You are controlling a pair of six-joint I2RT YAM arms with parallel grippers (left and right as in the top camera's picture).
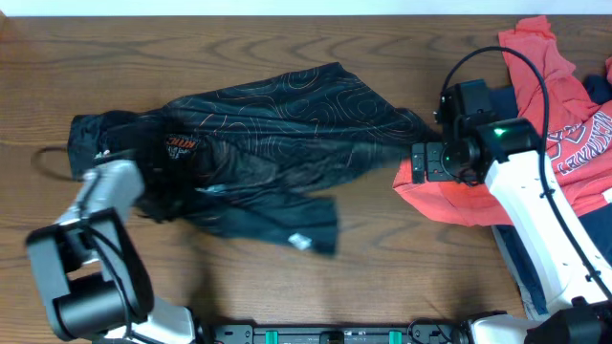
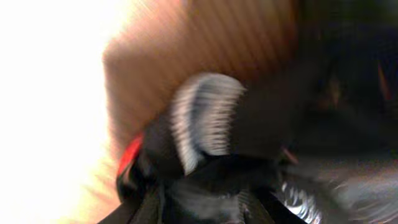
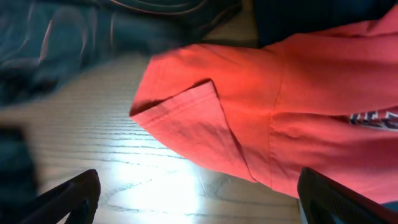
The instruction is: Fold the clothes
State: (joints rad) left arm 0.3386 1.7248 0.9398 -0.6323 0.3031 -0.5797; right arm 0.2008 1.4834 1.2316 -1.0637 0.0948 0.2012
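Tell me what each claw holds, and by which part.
Left claw seems to pinch the black jersey at bunched cloth near its left end, below the logo. Right claw stands open above a sleeve of the red tee, holding nothing.

My left arm (image 1: 91, 239) comes up from the near left corner, elbow bent. The left hand (image 1: 159, 197) sits low, too blurred on its own camera to judge its grip. My right arm (image 1: 535, 210) angles in from the right, and the right hand (image 3: 199, 202) is spread wide, fingers (image 3: 65, 199) far apart.
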